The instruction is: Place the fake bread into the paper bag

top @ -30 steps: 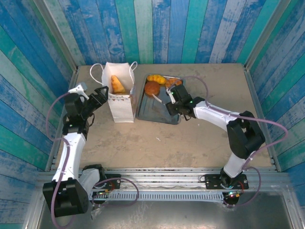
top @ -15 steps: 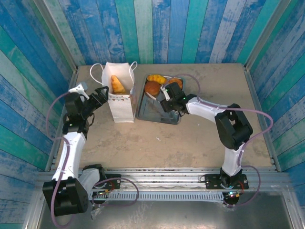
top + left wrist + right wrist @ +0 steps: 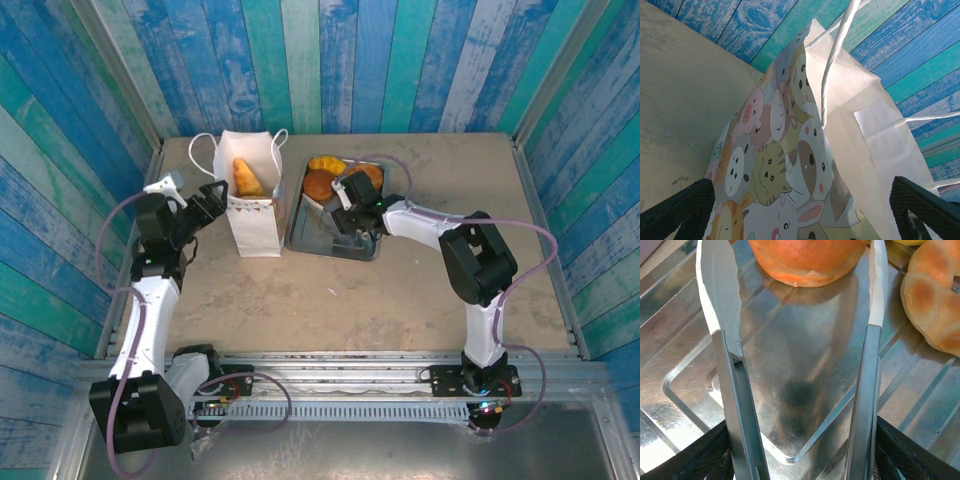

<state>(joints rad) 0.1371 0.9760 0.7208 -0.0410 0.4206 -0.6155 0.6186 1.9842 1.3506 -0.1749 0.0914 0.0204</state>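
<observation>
One piece of fake bread point(image 3: 245, 178), a croissant, stands on end in the open top of the paper bag point(image 3: 252, 225) in the top view. The bag is upright on the counter point(image 3: 400, 290), left of centre, just beside the grey tray point(image 3: 325, 235). More bread sits at the tray's far end: a round bun point(image 3: 319, 184), a yellow croissant point(image 3: 326, 163) behind it, and a brown piece point(image 3: 368, 175) to the right, partly hidden by the arm. The left tool point(image 3: 213, 197) is at the bag's left side, jaws spread wide, holding nothing. The right tool point(image 3: 352, 207) is over the tray, clamped on metal tongs point(image 3: 335, 195) that point at the round bun.

Left wrist view: left tool point(image 3: 800, 215) wide open, dark fingertips point(image 3: 677, 210) in the bottom corners, paper bag point(image 3: 790, 165) close ahead between them; cannot tell whether they touch it. The bag has cartoon animal faces printed on it, a white cord handle point(image 3: 835, 65) runs up, and the counter point(image 3: 680, 100) is to the left.

Right wrist view: right tool point(image 3: 800, 460) grips the tongs point(image 3: 862, 390) by both arms, black fingers point(image 3: 700, 455) on the outside. The tongs are part open, white tips either side of the round bun point(image 3: 807, 260) on the tray point(image 3: 790, 365); contact unclear. A golden ring-shaped bun point(image 3: 935, 305) lies just right of the tongs' right arm.
</observation>
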